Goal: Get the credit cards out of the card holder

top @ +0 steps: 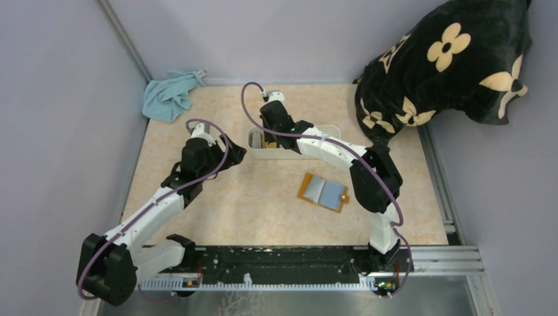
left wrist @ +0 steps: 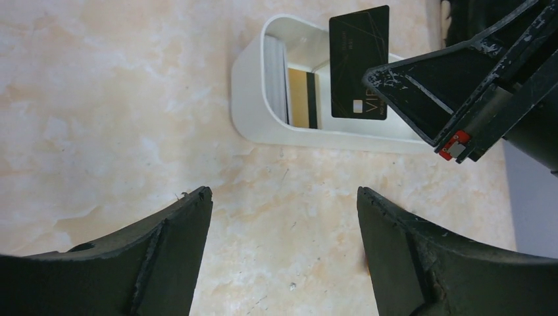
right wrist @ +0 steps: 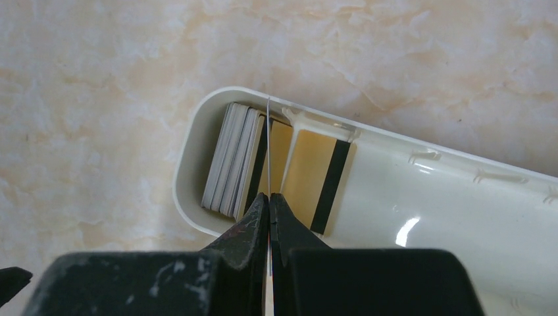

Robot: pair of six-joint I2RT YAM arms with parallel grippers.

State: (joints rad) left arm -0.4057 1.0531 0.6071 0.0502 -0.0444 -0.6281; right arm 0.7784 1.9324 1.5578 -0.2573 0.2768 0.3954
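Note:
The orange-brown card holder (top: 304,190) lies open on the table right of centre, with a pale blue-grey card (top: 326,191) on it. My right gripper (right wrist: 270,195) is shut on a black card (left wrist: 358,62), held upright over the left end of the white tray (right wrist: 421,217). That card shows edge-on in the right wrist view (right wrist: 269,145). A tan-gold card with a dark stripe (right wrist: 309,172) and a stack of white cards (right wrist: 229,161) stand in the tray. My left gripper (left wrist: 283,194) is open and empty, just left of the tray (left wrist: 253,99).
A blue cloth (top: 170,95) lies at the far left corner. A black pillow with cream flowers (top: 447,62) sits at the far right. Grey walls close in the table on the left and back. A metal rail (top: 434,253) runs along the near edge.

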